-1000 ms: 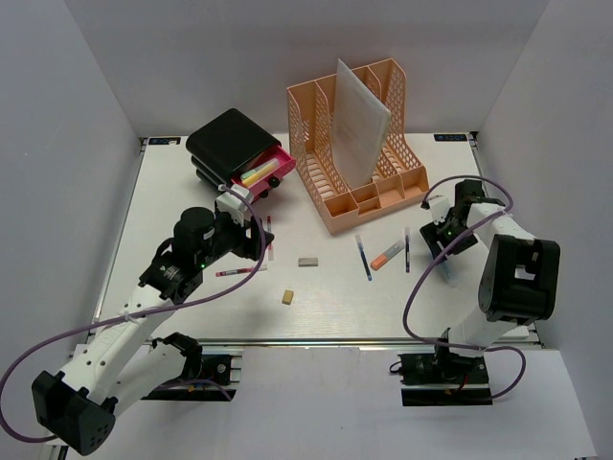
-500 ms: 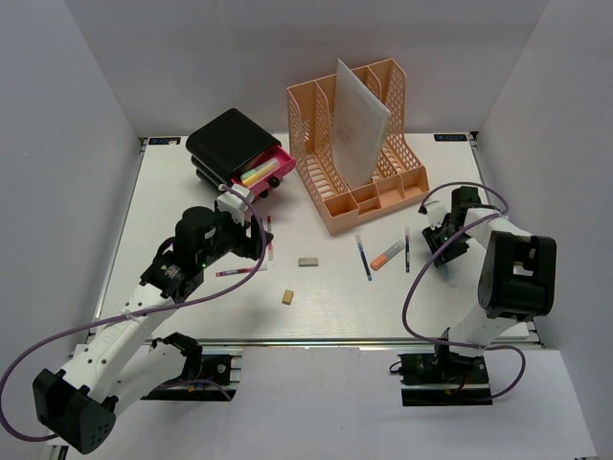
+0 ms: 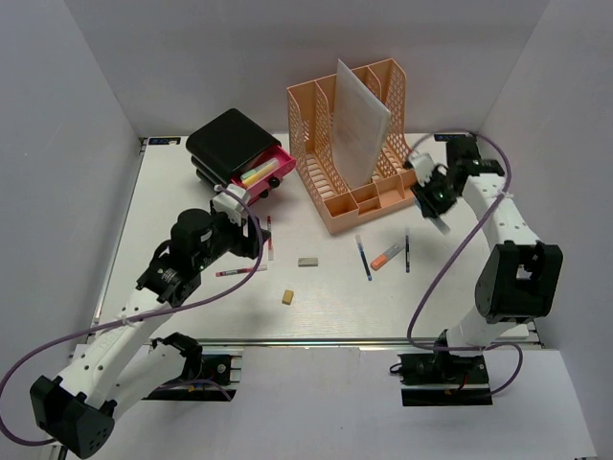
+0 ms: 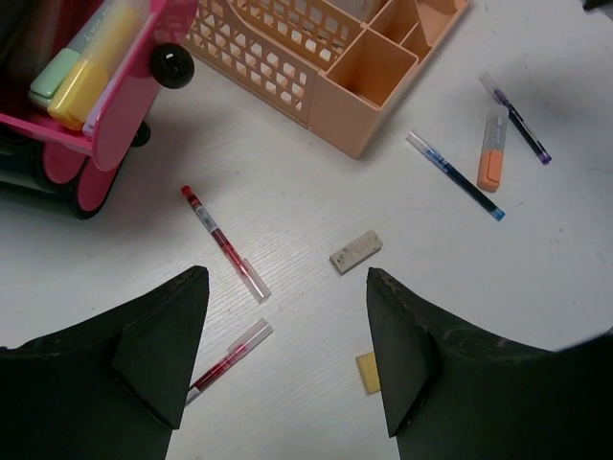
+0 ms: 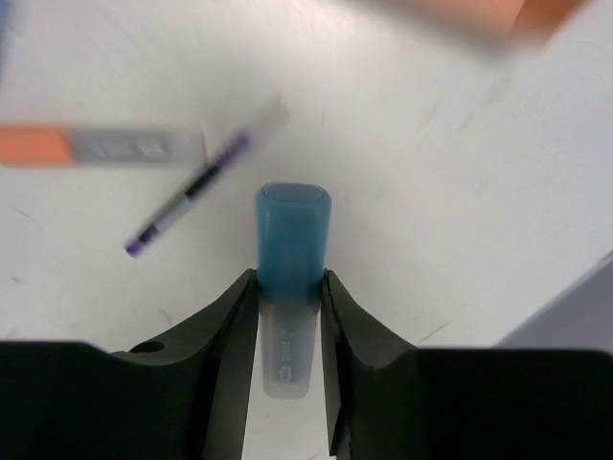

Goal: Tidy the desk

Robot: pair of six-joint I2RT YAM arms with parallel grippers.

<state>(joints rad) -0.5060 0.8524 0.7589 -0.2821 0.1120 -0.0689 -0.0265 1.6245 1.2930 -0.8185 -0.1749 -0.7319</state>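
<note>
- At centre of the overhead view: large flat white desk, metal rails at its edges, filling most of the frame between the grey walls.
- Change: right gripper, a second ago low over the desk's right side, has risen toward the upper left, beside the organizer's front corner. Its jaws have narrowed and now pinch a blue translucent highlighter mid-barrel.
- Reading: pick made, and drop-off likely next, into one of the organizer's front cells.
- Left gripper unchanged, fingers spread, hovering over two red pens left of centre and holding nothing.
- Peach mesh plastic organizer, upper centre: a white sheet leans in the rear slots. The front cells look empty.
- Black drawer unit, upper left: its pink drawer is pulled open, with yellow and green highlighters inside.
- Loose on the desk: grey eraser, tan eraser, blue pen, orange highlighter, purple pen. Much sorting remains.
</note>
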